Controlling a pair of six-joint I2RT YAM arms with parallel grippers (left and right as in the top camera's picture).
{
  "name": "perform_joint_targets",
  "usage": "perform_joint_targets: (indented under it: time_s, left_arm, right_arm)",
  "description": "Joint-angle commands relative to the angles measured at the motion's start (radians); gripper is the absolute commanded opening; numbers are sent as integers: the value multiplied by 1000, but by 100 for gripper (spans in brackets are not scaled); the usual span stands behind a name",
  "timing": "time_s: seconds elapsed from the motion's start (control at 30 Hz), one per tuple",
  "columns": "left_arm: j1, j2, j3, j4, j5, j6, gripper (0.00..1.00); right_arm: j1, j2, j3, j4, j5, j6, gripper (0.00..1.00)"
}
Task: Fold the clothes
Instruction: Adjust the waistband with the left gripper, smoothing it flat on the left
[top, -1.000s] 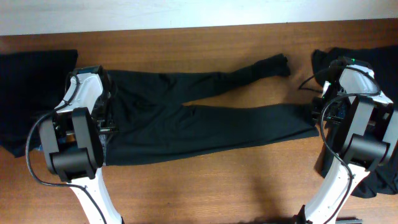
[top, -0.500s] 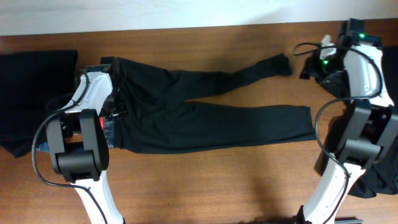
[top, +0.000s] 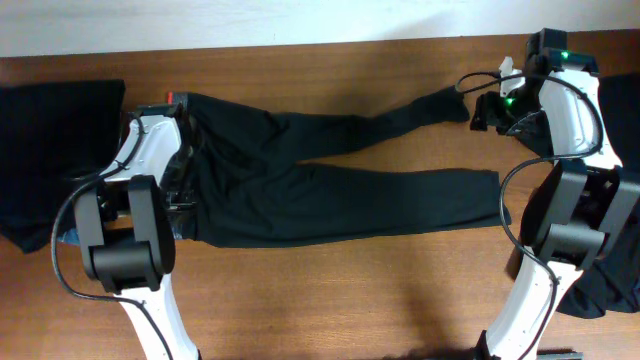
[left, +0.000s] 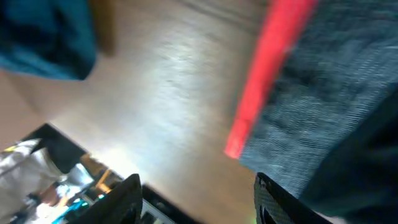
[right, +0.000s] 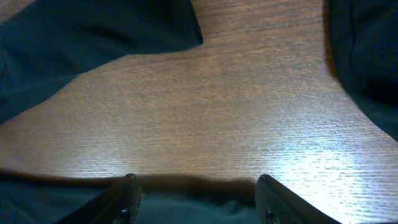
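Currently the long black fabric trousers lie spread flat along the brown wooden surface, waist on the left side of the overhead view and legs running off to the right. The legs fork apart. The far leg slants up to a crumpled cuff, while the near leg runs straighter and ends in a square hem further right.

The left end effector sits at the near corner of the waist. On its wrist camera I see its two fingers held apart with bare wood in the gap between them and nothing clamped. The grey knit waistband with its red edge strip lies just beside one finger, and I cannot tell whether they touch. A blurred teal shape fills the top left corner of that view.

The right end effector hovers just to the right of the crumpled cuff. Its fingers are spread apart and grip nothing. Dark fabric shows low between them, and I cannot tell whether it meets the tips.

A black fabric garment lies at the left edge of the surface, just beside the left arm. Another heap of black fabric lies at the right edge, behind the right arm
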Motion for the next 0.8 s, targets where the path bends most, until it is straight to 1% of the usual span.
perform_joint_targets:
  time_s: [0.0, 0.03, 0.07, 0.13, 0.2, 0.33, 0.37, 0.47, 0.5, 0.6, 0.77]
  left_arm:
    - [29, -12, 0, 1, -100, -43, 39]
    - [32, -12, 0, 10, -91, -44, 22]
    - [32, -13, 0, 20, -84, -43, 17]
    - [25, -23, 0, 35, -84, -43, 17]
    - [17, -51, 0, 65, -48, -42, 18]
    - [16, -158, 0, 167, 154, 58, 19]
    - [16, -173, 0, 182, 193, 68, 19]
    - [16, -216, 0, 230, 375, 108, 19]
    - [16, -214, -2, 230, 407, 108, 19]
    - [16, -196, -38, 240, 439, 108, 19]
    - [16, -192, -172, 344, 473, 108, 19]
  right_arm:
    - [-3, -4, 8, -8, 21, -11, 64]
    - [-3, -4, 8, -8, 21, -11, 64]
    - [-3, -4, 8, -8, 21, -11, 64]
    - [-3, -4, 8, -8, 21, -11, 64]
    - [-3, -4, 8, -8, 21, -11, 64]
    - [-3, -4, 8, -8, 21, -11, 64]
    - [-3, -4, 8, -8, 21, -11, 64]
    - [-3, -4, 8, -8, 21, -11, 64]
    - [-3, -4, 8, -8, 21, -11, 64]
    - [-3, -4, 8, -11, 21, -11, 64]
    - [-3, -4, 8, -16, 21, -11, 64]
